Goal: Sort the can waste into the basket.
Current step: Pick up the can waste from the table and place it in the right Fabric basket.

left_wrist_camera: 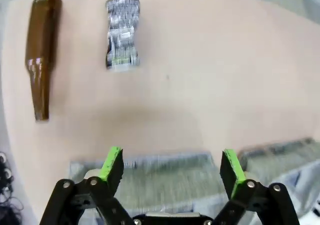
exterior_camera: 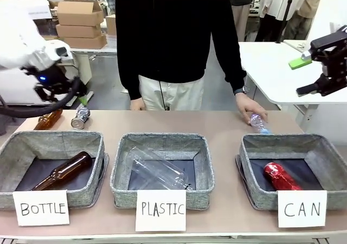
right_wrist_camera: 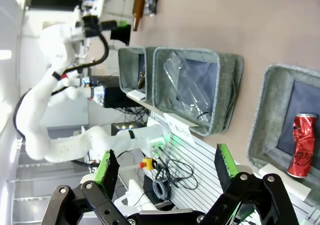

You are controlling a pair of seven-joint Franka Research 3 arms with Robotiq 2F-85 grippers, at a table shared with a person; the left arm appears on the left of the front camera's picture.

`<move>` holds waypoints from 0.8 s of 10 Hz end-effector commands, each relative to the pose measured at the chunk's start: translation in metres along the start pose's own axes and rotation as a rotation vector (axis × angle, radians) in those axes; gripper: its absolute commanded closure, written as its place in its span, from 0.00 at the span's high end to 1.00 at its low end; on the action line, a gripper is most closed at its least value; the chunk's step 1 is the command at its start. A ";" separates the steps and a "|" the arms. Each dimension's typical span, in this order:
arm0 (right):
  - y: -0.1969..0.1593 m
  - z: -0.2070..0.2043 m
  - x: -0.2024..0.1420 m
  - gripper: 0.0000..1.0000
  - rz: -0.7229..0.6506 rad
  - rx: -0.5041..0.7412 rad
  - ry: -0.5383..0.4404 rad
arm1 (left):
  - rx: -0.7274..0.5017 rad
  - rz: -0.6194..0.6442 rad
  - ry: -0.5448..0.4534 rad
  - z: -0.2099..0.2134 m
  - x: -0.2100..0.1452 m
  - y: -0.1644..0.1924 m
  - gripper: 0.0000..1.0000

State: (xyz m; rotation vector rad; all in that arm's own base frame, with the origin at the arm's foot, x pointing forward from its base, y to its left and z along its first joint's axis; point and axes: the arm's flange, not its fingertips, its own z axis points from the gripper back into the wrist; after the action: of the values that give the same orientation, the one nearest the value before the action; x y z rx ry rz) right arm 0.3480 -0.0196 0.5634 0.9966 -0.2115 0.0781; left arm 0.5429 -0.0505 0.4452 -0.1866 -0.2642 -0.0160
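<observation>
Front: about half done by my read. The red can lies in the CAN basket on the right. The silver can is not yet sorted. It lies on the table at the far left, behind the BOTTLE basket, just beside a loose brown bottle and near the table's far edge. The left arm hangs above that corner. The right gripper is high off the right side, jaws apart, empty. A person's hand rests on a clear plastic bottle just behind the CAN basket's far rim, so that side looks crowded. The strip behind the PLASTIC basket is bare. The can has the whole table width to cross.

Left wrist: the left gripper is wide open with nothing between the pads. The silver can is ahead, dented, on its side. The brown bottle lies parallel to it, apart but close, so a finger on that side needs care. The other side is open table. A blurred basket rim sits right under the fingers.

Right wrist: the right gripper has its jaws spread and holds nothing. The red can sits on the dark lining with free floor beside it, likely enough for a second can. The silver can and brown bottle show small, far off near the left arm.
</observation>
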 end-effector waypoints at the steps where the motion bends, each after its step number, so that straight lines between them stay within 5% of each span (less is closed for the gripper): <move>1: 0.000 0.002 0.000 1.00 0.018 0.001 0.010 | 0.068 0.017 0.082 -0.034 0.052 -0.011 1.00; 5: 0.000 0.002 0.000 1.00 0.018 0.001 0.010 | 0.205 0.081 0.047 -0.081 0.085 0.002 1.00; 8: 0.000 0.002 0.000 1.00 0.018 0.001 0.010 | 0.204 0.094 0.126 -0.129 0.104 0.021 1.00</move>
State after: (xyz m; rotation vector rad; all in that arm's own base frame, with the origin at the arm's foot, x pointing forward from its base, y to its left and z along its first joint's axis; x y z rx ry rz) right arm 0.3478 -0.0198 0.5635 0.9967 -0.2117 0.0781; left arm 0.6613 -0.0535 0.3517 -0.0140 -0.1636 0.0691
